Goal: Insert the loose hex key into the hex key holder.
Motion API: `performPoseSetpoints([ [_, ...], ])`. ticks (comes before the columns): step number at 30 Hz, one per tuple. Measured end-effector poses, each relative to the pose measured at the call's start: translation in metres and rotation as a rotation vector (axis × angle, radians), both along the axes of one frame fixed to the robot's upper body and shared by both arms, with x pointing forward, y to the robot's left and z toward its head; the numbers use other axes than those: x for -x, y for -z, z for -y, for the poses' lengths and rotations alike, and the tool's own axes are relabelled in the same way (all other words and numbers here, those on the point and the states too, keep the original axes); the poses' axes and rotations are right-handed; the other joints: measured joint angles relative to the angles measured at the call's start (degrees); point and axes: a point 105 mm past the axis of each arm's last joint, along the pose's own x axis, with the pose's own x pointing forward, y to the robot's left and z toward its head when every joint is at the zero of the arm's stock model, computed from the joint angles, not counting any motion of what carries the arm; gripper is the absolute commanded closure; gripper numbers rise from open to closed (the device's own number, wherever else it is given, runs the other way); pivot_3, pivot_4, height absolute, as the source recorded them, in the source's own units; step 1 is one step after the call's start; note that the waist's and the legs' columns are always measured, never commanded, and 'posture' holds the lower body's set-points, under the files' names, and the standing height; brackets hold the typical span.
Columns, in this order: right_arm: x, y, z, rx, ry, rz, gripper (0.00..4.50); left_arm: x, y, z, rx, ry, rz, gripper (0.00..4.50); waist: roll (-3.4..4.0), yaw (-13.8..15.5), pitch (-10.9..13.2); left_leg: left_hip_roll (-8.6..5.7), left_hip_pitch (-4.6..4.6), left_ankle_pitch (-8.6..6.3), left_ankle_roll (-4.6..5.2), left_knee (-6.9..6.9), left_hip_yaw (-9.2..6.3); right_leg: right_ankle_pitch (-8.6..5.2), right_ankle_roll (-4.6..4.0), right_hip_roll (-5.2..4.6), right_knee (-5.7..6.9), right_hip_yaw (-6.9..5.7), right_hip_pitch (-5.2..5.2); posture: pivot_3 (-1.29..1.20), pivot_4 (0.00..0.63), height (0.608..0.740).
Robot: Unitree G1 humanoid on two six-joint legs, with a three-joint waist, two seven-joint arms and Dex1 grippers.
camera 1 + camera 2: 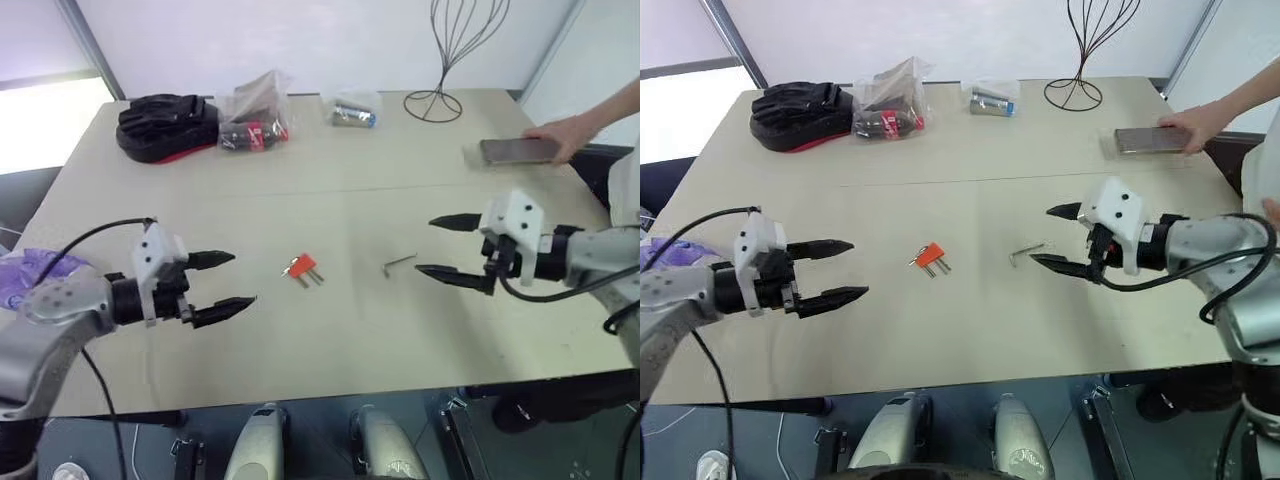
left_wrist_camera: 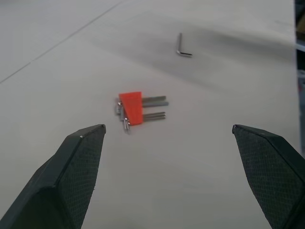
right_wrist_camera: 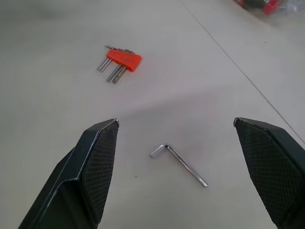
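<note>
The hex key holder [image 1: 300, 267], a small red-orange block with short metal keys sticking out, lies on the beige table [image 1: 330, 340] near its middle. The loose hex key [image 1: 399, 263], a thin L-shaped metal rod, lies a little to its right. My left gripper [image 1: 222, 284] hovers open to the left of the holder, pointing at it. My right gripper [image 1: 442, 246] hovers open just right of the loose hex key, which shows between its fingers in the right wrist view [image 3: 178, 163]. The left wrist view has the holder [image 2: 131, 108] ahead and the key [image 2: 181, 46] beyond.
At the table's far side sit a black glove-like pad [image 1: 166, 124], a clear plastic packet with red and black contents [image 1: 252, 112], a small wrapped item [image 1: 353, 113] and a wire stand [image 1: 447, 60]. A person's hand [image 1: 565, 135] rests on a phone [image 1: 517, 151] at the far right.
</note>
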Motion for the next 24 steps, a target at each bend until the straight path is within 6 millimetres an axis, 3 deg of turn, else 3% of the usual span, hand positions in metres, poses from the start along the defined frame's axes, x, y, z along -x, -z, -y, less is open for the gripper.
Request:
performPoseSetpoints([
  [5,-0.002,-0.009,-0.001,0.027,-0.045,-0.010,0.48,0.008,-0.015,-0.004,-0.004,0.054,-0.036,0.04,0.04,-0.1,0.1,0.05,-0.02,0.00,0.00,-0.05,0.05,0.00,0.00,0.01,0.01,0.04,-0.08,0.00,0.150,0.740],
  [24,-0.005,-0.001,-0.009,0.031,-0.074,-0.031,0.48,0.003,-0.025,0.003,0.062,0.004,-0.058,0.04,0.01,-0.1,0.1,0.05,-0.04,0.00,0.00,-0.02,0.07,0.01,0.02,0.06,0.05,0.05,-0.09,0.00,0.150,0.740],
])
